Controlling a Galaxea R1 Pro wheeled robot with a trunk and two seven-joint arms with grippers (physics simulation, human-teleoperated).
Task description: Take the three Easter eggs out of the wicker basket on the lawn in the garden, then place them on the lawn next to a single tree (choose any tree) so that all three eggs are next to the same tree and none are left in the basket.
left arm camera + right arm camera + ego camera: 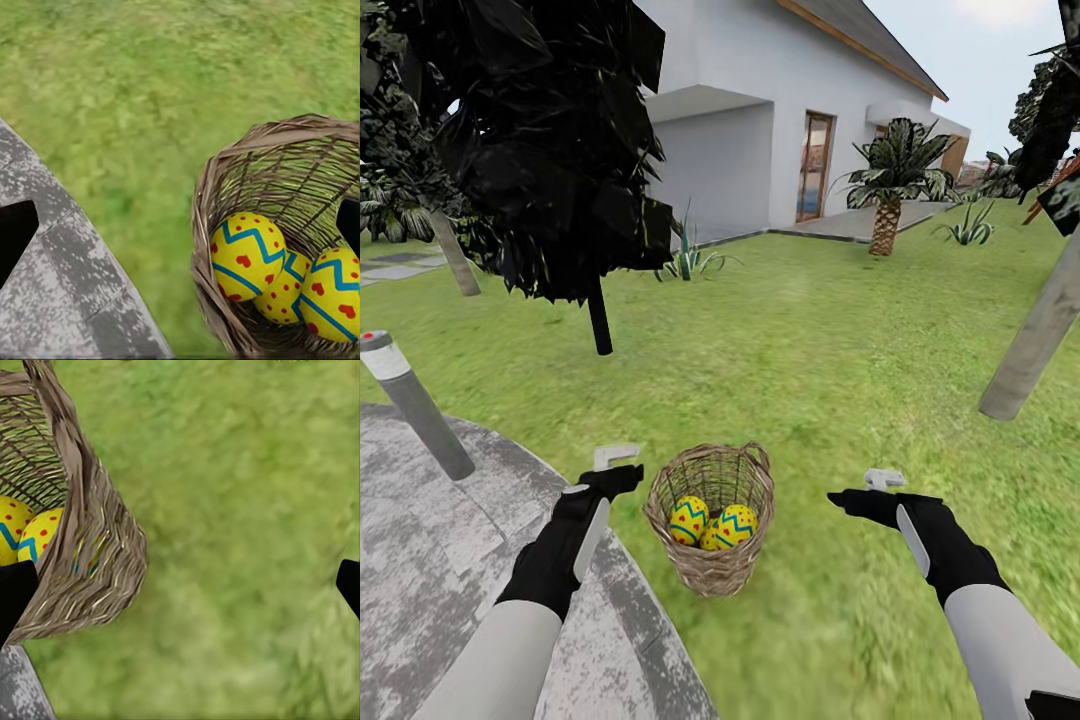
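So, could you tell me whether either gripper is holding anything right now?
Nothing is held: the left gripper and right gripper hang open either side of the basket, eggs inside.

A white-walled house with a brown-edged grey roof (810, 90) stands at the far side of the garden, a wooden-framed glass door (813, 166) set in its front. A scaly-trunked palm (887, 195) grows beside a pale paved path (860, 222). Nearer, a black-leaved tree on a thin dark trunk (598, 318) casts shade. A round grey stone patio (430, 560) holds a grey bollard with a white band (415, 405). Daylight is bright under a pale sky.
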